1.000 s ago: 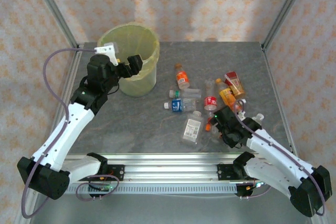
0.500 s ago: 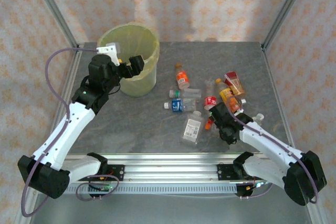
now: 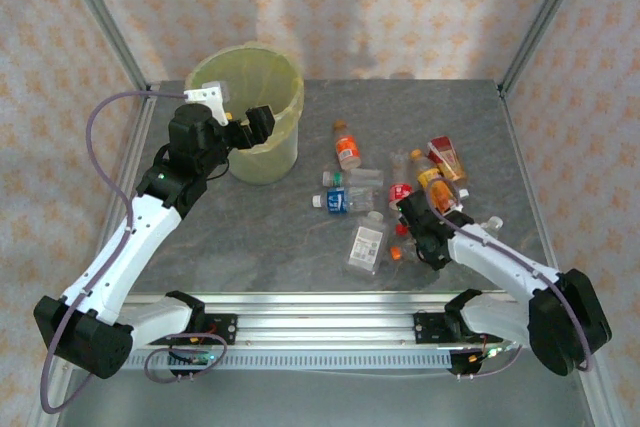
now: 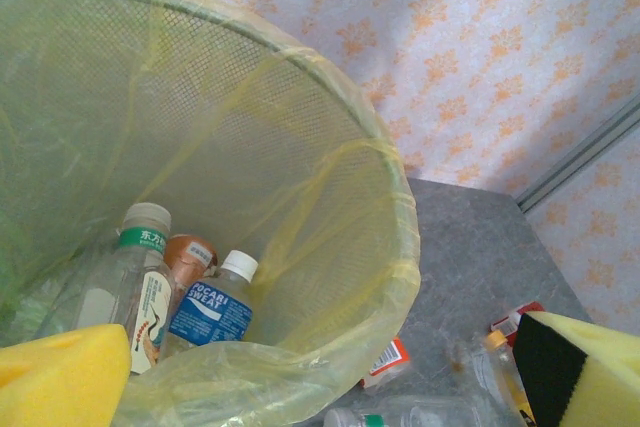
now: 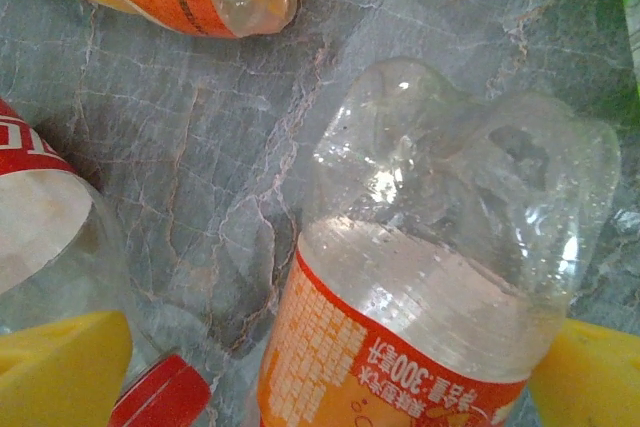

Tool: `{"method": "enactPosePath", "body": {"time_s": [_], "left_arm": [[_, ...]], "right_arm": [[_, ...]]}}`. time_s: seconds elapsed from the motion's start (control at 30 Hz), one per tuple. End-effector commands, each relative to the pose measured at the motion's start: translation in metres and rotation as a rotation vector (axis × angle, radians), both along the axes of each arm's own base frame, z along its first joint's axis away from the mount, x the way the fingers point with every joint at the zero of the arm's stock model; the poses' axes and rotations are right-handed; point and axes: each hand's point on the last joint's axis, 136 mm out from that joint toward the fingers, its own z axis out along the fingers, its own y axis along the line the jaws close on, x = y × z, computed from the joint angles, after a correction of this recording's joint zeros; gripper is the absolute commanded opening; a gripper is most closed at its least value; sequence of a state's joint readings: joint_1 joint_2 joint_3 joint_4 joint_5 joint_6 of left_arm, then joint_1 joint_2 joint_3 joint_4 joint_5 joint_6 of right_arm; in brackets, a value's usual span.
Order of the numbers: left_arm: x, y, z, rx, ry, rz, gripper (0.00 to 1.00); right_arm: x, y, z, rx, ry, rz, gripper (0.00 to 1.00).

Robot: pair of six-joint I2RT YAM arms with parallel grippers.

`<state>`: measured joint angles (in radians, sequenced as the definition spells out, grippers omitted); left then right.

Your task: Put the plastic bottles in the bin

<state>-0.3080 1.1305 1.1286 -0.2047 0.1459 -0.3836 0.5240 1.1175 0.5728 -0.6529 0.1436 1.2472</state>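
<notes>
Ideally, the crushed clear orange-labelled plastic bottle [image 5: 430, 277] should be clamped squarely at its label between the spread right fingers [image 5: 60, 372], the left fingers [image 4: 585, 372] likewise spread apart.

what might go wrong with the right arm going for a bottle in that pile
1. The open right claw straddles a dented orange-labelled bottle; its soft clear body may buckle or pop out when squeezed.
2. A red cap crowds one side of the claw, so closing may pinch or shove that neighbouring bottle too.
3. The left claw hangs open over the bin; the arms could crowd each other at drop-off.
</notes>
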Motion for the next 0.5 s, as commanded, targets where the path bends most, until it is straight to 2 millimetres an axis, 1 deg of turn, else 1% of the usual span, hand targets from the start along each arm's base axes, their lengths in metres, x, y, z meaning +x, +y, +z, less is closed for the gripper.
{"method": "enactPosePath", "body": {"time_s": [0.0, 0.17, 0.37, 0.47], "left_arm": [[-0.003, -0.002, 0.014, 0.013, -0.037, -0.009, 1.0], [-0.001, -0.002, 0.012, 0.006, -0.029, -0.001, 1.0], [-0.001, -0.001, 0.012, 0.005, -0.03, 0.003, 1.0], [0.0, -0.001, 0.011, 0.004, -0.029, 0.004, 1.0]], "right_arm": [[-0.001, -0.009, -0.009, -0.045, 0.0, -0.002, 0.97], [-0.002, -0.005, -0.017, -0.02, 0.005, 0.006, 0.88], [-0.008, -0.001, -0.031, 0.002, 0.054, 0.025, 0.84], [-0.009, 0.002, -0.033, 0.016, 0.057, 0.035, 0.8]]}}
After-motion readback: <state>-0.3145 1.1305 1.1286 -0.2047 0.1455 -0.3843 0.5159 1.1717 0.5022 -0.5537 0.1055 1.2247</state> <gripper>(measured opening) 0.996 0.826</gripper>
